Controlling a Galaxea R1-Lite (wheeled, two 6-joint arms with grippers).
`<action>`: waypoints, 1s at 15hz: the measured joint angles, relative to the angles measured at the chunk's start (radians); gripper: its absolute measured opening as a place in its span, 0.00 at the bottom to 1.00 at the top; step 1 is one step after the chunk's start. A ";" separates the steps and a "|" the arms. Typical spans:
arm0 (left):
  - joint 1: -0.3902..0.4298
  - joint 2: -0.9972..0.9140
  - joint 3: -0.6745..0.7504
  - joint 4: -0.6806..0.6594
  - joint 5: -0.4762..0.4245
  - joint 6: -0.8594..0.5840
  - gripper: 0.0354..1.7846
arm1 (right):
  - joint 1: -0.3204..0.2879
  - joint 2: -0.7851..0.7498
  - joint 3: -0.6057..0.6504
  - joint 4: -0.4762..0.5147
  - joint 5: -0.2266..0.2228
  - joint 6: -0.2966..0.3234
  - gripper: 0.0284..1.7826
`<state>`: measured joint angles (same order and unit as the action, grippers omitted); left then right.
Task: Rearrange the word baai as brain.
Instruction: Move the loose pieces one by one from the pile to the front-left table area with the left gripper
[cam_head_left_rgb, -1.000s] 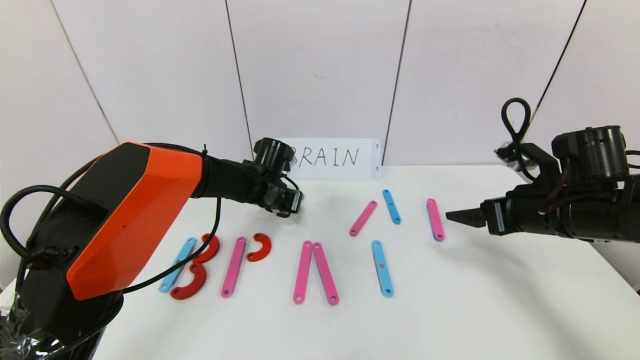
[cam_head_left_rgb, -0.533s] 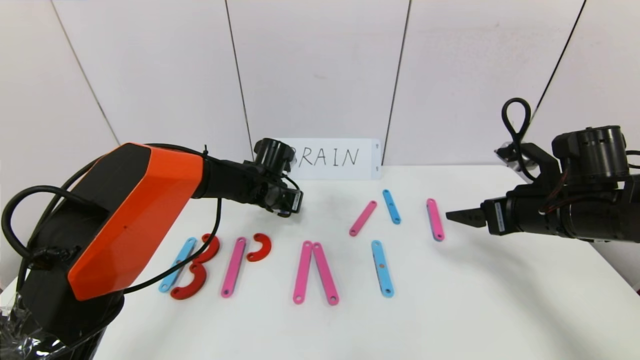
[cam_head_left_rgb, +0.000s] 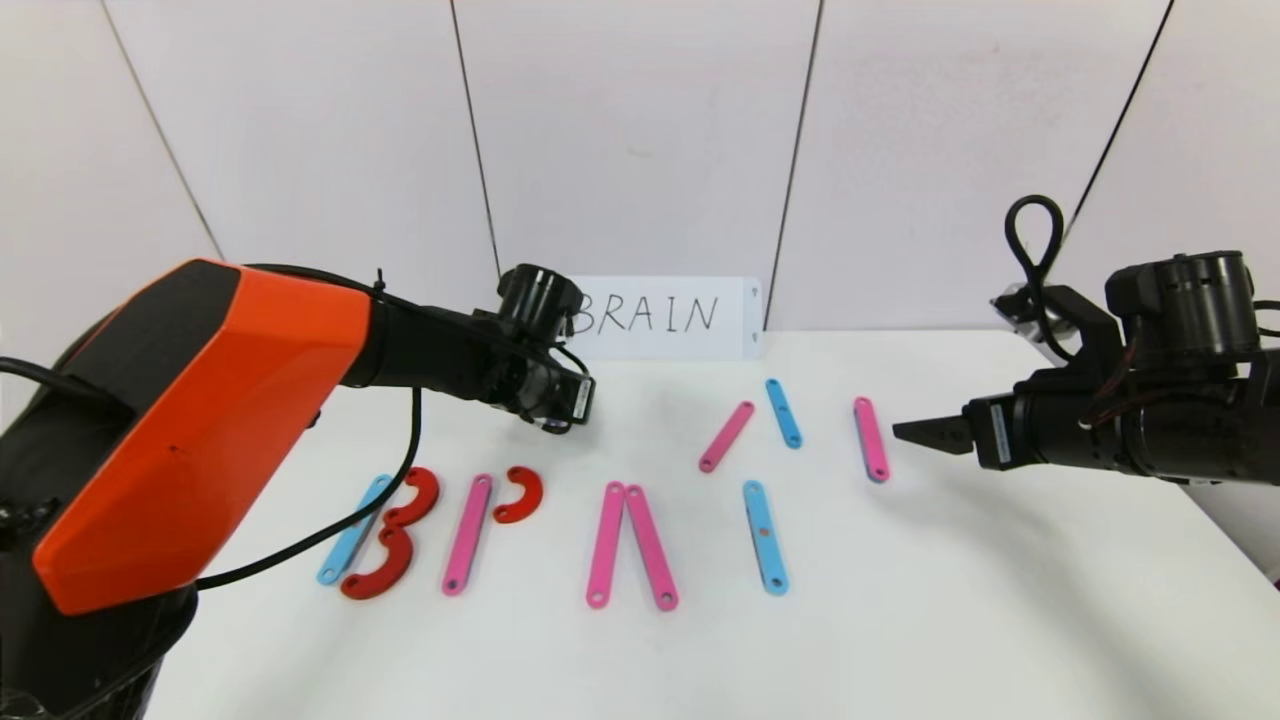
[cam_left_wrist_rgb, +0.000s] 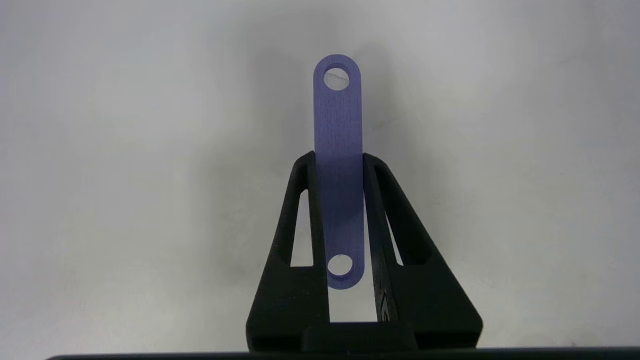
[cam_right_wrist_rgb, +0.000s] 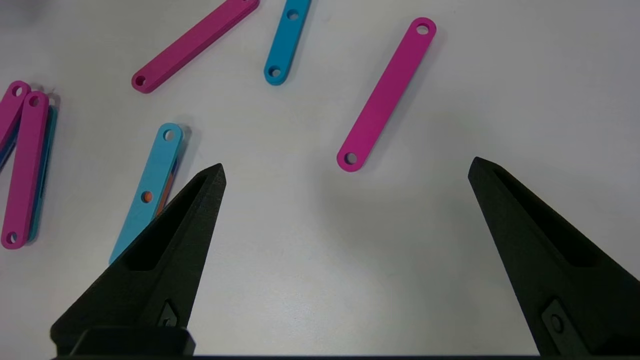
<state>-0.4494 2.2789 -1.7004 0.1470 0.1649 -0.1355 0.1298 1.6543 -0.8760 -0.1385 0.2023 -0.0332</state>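
The letters lie in a row on the white table (cam_head_left_rgb: 900, 600). A light-blue bar (cam_head_left_rgb: 352, 530) with two red curves (cam_head_left_rgb: 415, 500) forms a B. A pink bar (cam_head_left_rgb: 467, 533) with a red curve (cam_head_left_rgb: 522, 495) stands beside it. Two pink bars (cam_head_left_rgb: 607, 543) form a pointed A shape, followed by a light-blue bar (cam_head_left_rgb: 765, 537). My left gripper (cam_head_left_rgb: 560, 412) hovers behind this row, shut on a lilac bar (cam_left_wrist_rgb: 337, 120) held lengthwise between its fingers (cam_left_wrist_rgb: 305, 200). My right gripper (cam_head_left_rgb: 905, 433) is open and empty at the right, beside a loose pink bar (cam_right_wrist_rgb: 385, 95).
A white card (cam_head_left_rgb: 665, 317) with handwritten "BRAIN" leans against the back wall. A loose pink bar (cam_head_left_rgb: 726, 436) and a short light-blue bar (cam_head_left_rgb: 784, 412) lie behind the letter row. The left arm's orange shell (cam_head_left_rgb: 200, 420) hides the table's left side.
My left arm has drawn back a little to the left with the lilac bar in its gripper. The right arm and the strips on the table have not moved.
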 joint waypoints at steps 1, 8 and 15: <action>-0.010 -0.039 0.039 0.000 0.026 -0.039 0.14 | 0.001 -0.001 0.000 0.000 0.000 0.000 0.95; -0.149 -0.278 0.286 0.088 0.231 -0.356 0.14 | 0.003 -0.003 0.003 0.000 0.000 0.000 0.95; -0.259 -0.392 0.321 0.352 0.241 -0.759 0.14 | 0.004 -0.001 0.003 0.001 0.000 -0.002 0.95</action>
<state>-0.7085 1.8868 -1.3796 0.4987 0.4055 -0.8947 0.1340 1.6534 -0.8730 -0.1370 0.2023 -0.0349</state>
